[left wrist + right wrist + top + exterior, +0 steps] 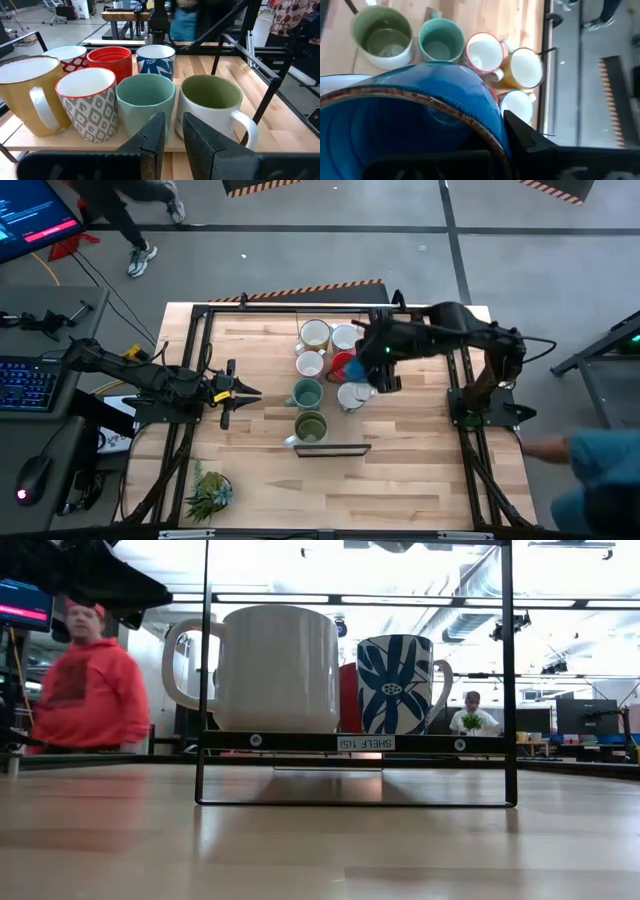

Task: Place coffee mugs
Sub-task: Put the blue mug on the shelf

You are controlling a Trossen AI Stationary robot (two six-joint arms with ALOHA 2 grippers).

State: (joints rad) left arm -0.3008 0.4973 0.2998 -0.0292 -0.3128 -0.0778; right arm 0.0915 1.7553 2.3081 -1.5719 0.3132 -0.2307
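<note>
Coffee mugs (145, 102) cluster on a low shelf (355, 743) atop the desk (400, 480), just ahead of the left end effector (172, 145), its fingers slightly parted and empty. The right end effector (385, 375) hangs above them, clamped on a blue mug (415, 110). Rigid, glossy and probably breakable, each looks best pinched at rim or handle.

A light wooden table (420, 480) carries a low black shelf (355, 742) — mugs (313, 366) cluster on it — and a potted plant (207, 492) near one corner.
</note>
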